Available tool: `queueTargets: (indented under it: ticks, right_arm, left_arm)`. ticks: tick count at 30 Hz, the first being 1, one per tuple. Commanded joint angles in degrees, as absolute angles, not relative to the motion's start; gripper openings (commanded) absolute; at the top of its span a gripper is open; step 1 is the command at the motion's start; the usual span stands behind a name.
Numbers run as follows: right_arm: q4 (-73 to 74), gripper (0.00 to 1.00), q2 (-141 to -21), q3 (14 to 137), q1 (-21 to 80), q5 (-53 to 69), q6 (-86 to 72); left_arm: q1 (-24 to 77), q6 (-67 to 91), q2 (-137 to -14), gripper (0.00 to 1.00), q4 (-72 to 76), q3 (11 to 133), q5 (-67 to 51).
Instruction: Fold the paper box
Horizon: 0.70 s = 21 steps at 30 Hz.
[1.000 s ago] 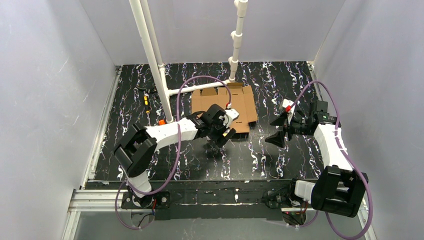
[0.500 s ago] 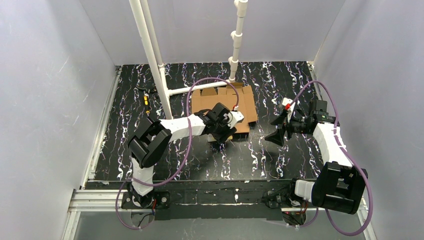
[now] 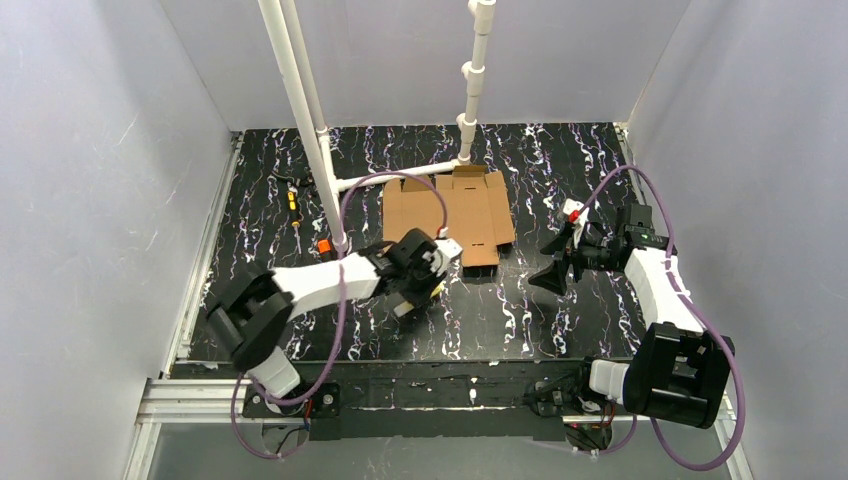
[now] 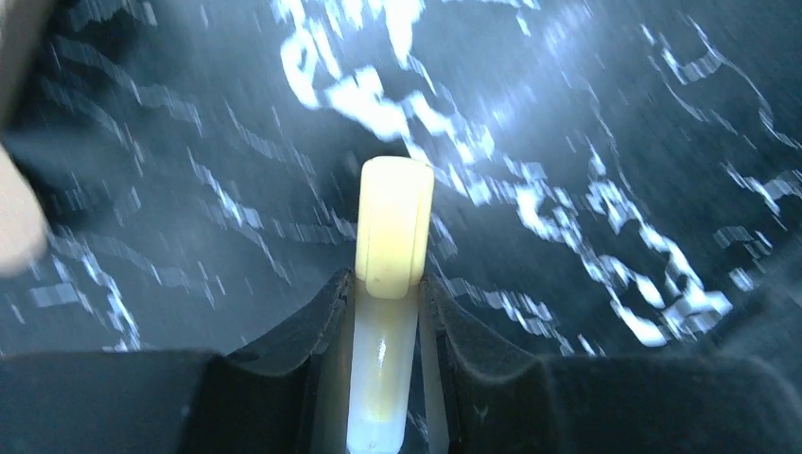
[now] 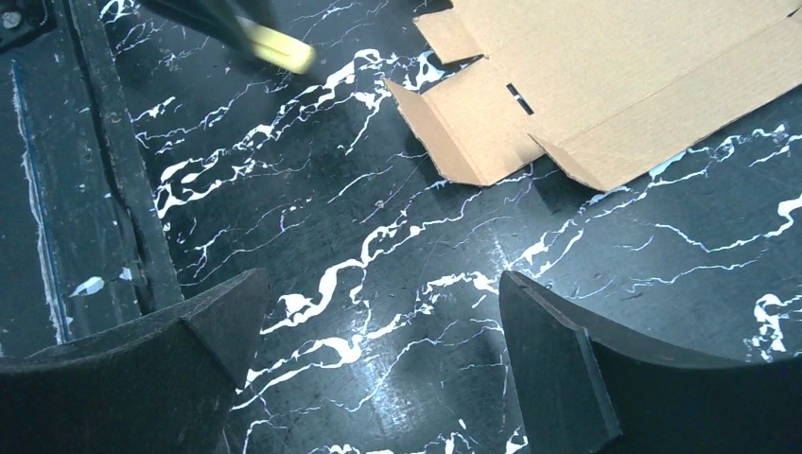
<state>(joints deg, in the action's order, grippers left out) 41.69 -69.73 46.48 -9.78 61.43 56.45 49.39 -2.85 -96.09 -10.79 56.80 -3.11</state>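
Observation:
The paper box [image 3: 450, 212] lies as a flat brown cardboard sheet with flaps at the back middle of the table. Its near corner shows in the right wrist view as the paper box [image 5: 605, 85]. My left gripper [image 3: 418, 288] hovers just in front of the sheet's near-left corner, off the cardboard. It is shut on a pale yellow stick [image 4: 394, 218] that pokes out past the fingertips of the left gripper [image 4: 390, 282]. The same stick [image 5: 274, 44] appears at the top left of the right wrist view. My right gripper [image 3: 555, 262] stands open, nothing between its fingers, to the right of the sheet. The right gripper [image 5: 378, 293] looks down on bare marble.
Two white pipes [image 3: 300, 110] rise at the back left, with a cross pipe [image 3: 400, 178] touching the sheet's far edge. Small orange pieces [image 3: 322, 244] lie near the pipe foot at left. Grey walls close three sides. A dark rail [image 5: 113, 161] runs along the near edge.
My left gripper has closed on the pale stick and drawn back toward the near left, off the cardboard's corner. The right arm has hardly moved.

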Motion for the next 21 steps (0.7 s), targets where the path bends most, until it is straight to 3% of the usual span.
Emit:
queueTargets:
  ticks: [1, 8, 11, 19, 20, 21]
  right_arm:
    - [39.83, 1.0, -69.11, 45.75, -9.93, 62.35, 55.07]
    - [38.25, 1.0, -69.42, 45.13, -9.98, 62.4, 54.05]
    - [38.02, 1.0, -69.33, 44.92, -9.95, 62.4, 53.86]
    - [36.64, 1.0, -69.26, 44.41, -9.93, 61.72, 52.76]
    - [36.52, 1.0, -69.17, 44.3, -9.93, 61.64, 52.67]
    - [36.34, 1.0, -69.17, 44.25, -9.93, 61.49, 52.56]
  left_arm:
    - [50.39, 10.84, -80.06, 0.02, -17.17, 48.59, 1.28]
    - [47.87, 40.35, -65.71, 0.0, -29.32, 40.87, 19.1]
    - [40.02, 49.78, -64.07, 0.0, -32.6, 37.76, 21.33]
    - [20.99, 48.34, -64.19, 0.01, -24.79, 36.98, 23.81]
    - [18.36, 47.37, -65.44, 0.02, -23.23, 37.32, 22.46]
    - [16.17, 46.4, -67.0, 0.1, -21.81, 37.81, 21.21]
